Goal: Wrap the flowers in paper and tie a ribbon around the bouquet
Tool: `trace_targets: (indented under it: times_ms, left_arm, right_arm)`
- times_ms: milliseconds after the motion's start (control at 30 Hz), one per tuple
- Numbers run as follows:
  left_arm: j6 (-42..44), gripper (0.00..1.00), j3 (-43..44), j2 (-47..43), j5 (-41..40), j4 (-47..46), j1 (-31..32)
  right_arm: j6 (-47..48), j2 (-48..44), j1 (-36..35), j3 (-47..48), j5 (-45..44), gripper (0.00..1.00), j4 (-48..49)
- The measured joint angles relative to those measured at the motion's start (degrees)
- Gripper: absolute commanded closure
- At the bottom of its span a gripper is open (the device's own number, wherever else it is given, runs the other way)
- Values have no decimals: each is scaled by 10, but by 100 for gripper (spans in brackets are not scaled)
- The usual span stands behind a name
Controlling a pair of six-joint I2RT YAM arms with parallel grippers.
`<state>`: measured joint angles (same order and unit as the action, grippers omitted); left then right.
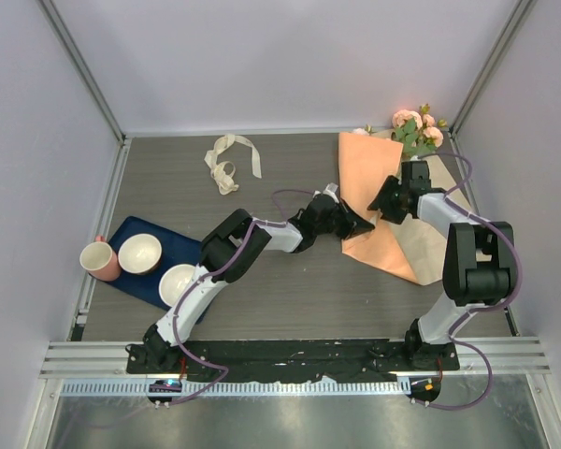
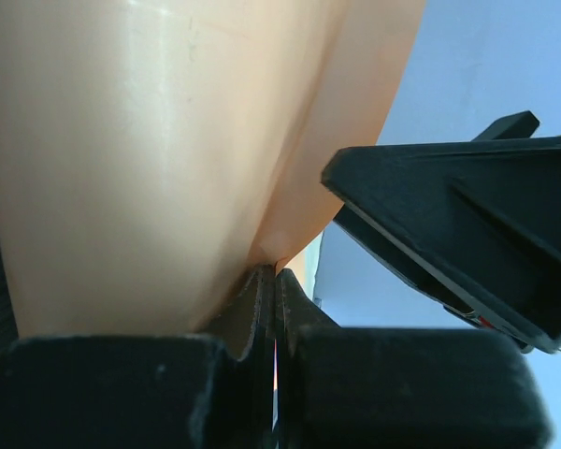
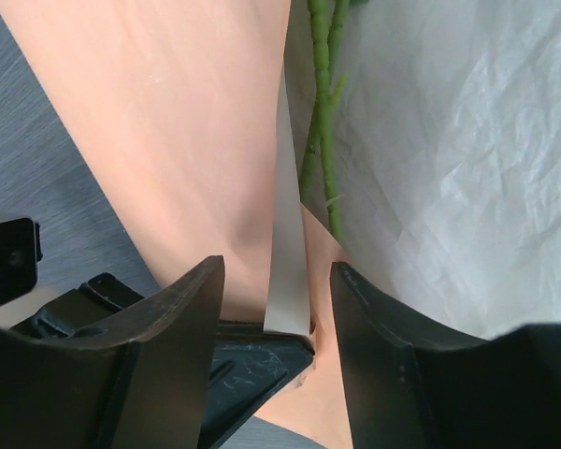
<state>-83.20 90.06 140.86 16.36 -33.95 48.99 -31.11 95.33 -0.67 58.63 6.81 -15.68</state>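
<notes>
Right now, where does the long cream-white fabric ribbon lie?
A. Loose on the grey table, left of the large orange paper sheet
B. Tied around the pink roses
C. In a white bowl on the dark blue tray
A: the top view shows the curled cream-white fabric ribbon lying loose on the grey table, left of the large orange paper sheet.

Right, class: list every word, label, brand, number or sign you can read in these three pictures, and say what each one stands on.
No text can be read in any view.
Ribbon: any print on it is too small to make out.
Paper and tray: no lettering shows.
</notes>
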Motion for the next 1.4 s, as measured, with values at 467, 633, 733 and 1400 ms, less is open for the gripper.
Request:
trace_targets:
  times_ms: [467, 633, 733, 1400]
  left_arm:
    - [43, 62, 10, 0, 60, 21, -11]
    - [64, 44, 10, -9, 103, 25, -18]
    - [76, 55, 10, -28, 128, 32, -23]
    - [101, 66, -7, -53, 205, 42, -56]
  right_arm:
    - [-7, -10, 0, -33, -6, 99, 2]
    - [-6, -12, 0, -40, -12, 99, 2]
    - [-6, -12, 0, -45, -18, 99, 4]
    - [8, -38, 14, -76, -55, 99, -7]
